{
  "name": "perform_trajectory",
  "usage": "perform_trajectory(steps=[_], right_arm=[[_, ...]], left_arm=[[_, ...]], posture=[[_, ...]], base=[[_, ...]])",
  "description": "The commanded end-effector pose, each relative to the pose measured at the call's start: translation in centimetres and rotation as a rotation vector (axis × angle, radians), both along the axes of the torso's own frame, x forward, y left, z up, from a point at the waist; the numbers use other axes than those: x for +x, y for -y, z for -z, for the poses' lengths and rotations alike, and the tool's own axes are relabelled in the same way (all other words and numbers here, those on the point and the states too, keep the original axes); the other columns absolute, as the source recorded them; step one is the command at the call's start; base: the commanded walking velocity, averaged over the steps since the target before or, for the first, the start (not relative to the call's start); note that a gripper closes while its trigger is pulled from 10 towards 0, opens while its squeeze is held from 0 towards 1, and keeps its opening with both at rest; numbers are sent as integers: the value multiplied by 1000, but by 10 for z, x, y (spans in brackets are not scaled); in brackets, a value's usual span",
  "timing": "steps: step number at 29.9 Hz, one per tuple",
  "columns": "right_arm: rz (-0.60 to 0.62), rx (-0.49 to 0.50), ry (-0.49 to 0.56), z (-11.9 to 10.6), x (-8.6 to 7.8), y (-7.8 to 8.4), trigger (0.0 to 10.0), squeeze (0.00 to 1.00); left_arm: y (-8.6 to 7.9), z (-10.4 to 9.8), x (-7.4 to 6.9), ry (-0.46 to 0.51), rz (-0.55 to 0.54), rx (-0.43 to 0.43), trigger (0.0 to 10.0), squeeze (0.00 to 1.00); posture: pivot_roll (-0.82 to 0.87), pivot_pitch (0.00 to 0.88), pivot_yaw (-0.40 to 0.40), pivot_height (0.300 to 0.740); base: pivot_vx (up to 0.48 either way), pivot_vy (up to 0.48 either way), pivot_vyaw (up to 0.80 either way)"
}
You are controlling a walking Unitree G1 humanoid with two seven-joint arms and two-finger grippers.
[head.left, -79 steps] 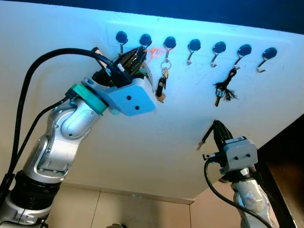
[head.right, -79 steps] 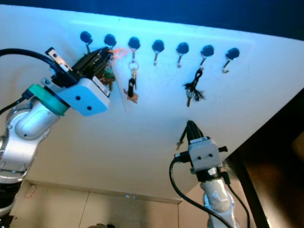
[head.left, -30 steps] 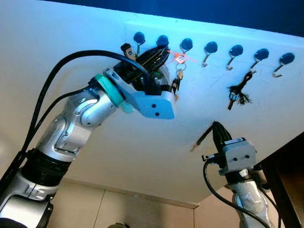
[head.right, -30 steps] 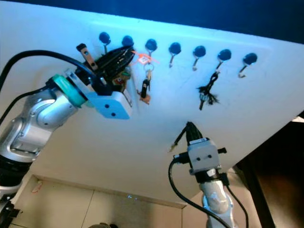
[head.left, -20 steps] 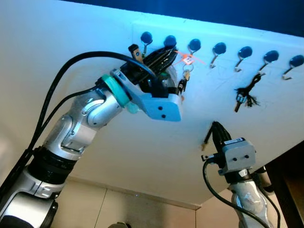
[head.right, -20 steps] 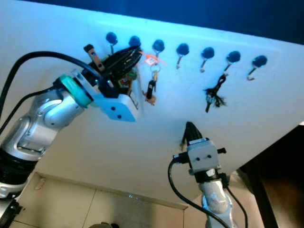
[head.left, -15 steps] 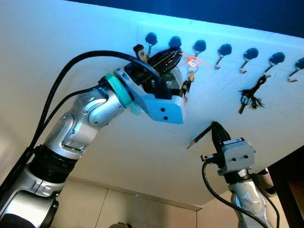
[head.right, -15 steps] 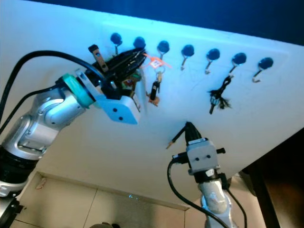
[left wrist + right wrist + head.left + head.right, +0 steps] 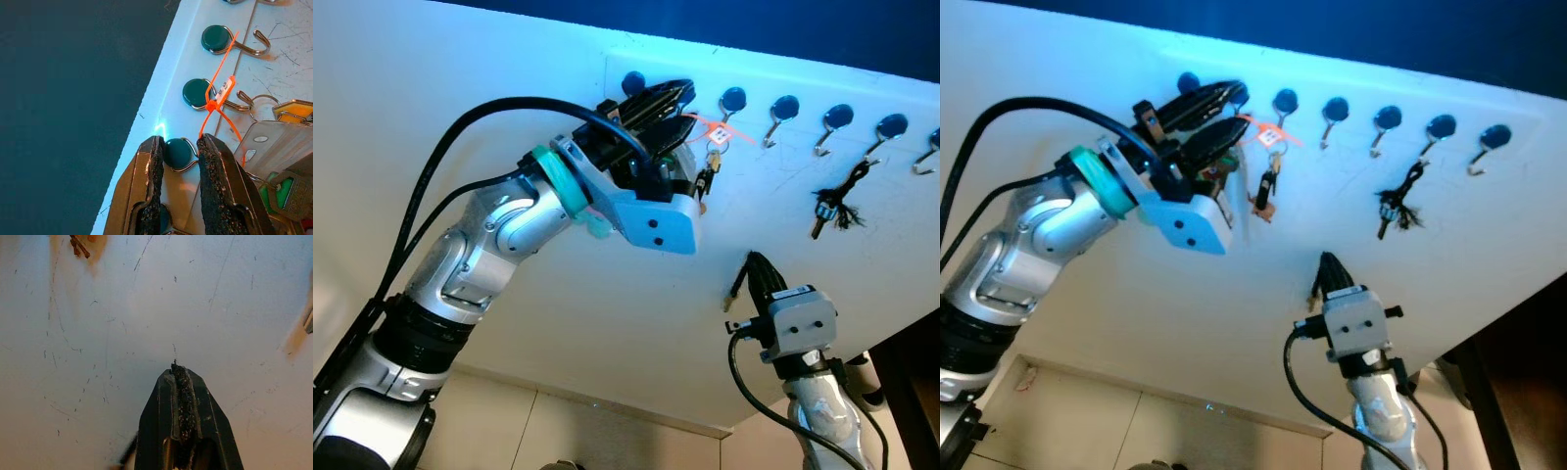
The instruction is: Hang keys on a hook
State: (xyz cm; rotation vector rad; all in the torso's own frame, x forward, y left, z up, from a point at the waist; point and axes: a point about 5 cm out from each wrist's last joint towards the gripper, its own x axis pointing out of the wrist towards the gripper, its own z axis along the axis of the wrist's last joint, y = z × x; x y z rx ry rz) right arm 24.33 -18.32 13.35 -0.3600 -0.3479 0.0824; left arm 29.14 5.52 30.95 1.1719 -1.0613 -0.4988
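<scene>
My left gripper (image 9: 1234, 108) is raised to the row of blue-knobbed hooks (image 9: 1335, 108) on the white wall rack. Its fingers stand open on either side of one hook's knob (image 9: 177, 152). A key bunch with a green-headed key (image 9: 281, 196) and a silver tag hangs just below that hook, free of the fingers; its ring seems to run to the hook. The neighbouring hook carries a black fob bunch (image 9: 1263, 191). Lower down, my right gripper (image 9: 751, 266) is shut on a black strap with a key, pointing at the bare wall.
A dark tasselled key bunch (image 9: 837, 201) hangs from a hook further right. Several hooks between and beyond are bare. Above the rack the wall (image 9: 73, 98) is dark blue. A dark opening (image 9: 1518, 392) lies at the lower right.
My left gripper's fingers have spread apart at the hook and no longer hold the key bunch. The camera view has shifted, and the right gripper has hardly moved.
</scene>
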Motion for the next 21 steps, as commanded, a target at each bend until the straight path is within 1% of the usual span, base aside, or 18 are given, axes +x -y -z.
perform_trajectory(steps=[1,2,3,4,6,7,8,9,10,17,18,21], right_arm=[[6,3,-11,2,-2,0,10000,0],[6,3,-11,2,-2,0,10000,0],[7,4,-11,2,-3,0,10000,0],[7,4,-11,2,-3,0,10000,0],[7,7,-12,2,-2,1,10000,0],[7,8,-13,3,-2,1,10000,0],[7,8,-13,3,-2,1,10000,0],[6,8,-13,3,-2,1,10000,0],[6,7,-14,3,-1,1,10000,0],[5,5,-15,3,-1,2,10000,0],[6,5,-15,3,-1,2,10000,0],[7,5,-16,3,-1,2,10000,0]], left_arm=[[13,29,-5,-86,47,154,10000,0],[13,29,-5,-86,47,154,10000,0],[5,25,-3,-82,10,111,10000,0],[5,25,-3,-82,10,111,10000,0],[-15,20,1,-93,-68,1,10000,0],[-21,19,3,-99,-91,-29,10000,0],[-21,19,3,-99,-91,-29,10000,0],[-25,21,3,-119,-101,-36,10000,416],[-27,23,3,-142,-100,-39,10000,1000],[-28,25,3,-155,-103,-26,10000,1000],[-28,26,3,-163,-103,-24,10000,0],[-29,24,3,-158,-108,-30,10000,0]], posture=[[33,0,61,740],[33,0,61,740],[35,0,64,740],[35,0,64,740],[39,0,62,740],[39,0,62,740],[39,0,62,740],[39,0,60,740],[38,0,58,740],[38,0,58,740],[38,0,58,740],[37,0,58,740]], base=[[0,0,0],[0,0,0],[0,0,0],[0,0,0],[0,0,0],[0,0,0],[0,0,0],[0,0,0],[0,0,0],[0,0,0],[0,0,0],[0,0,0]])
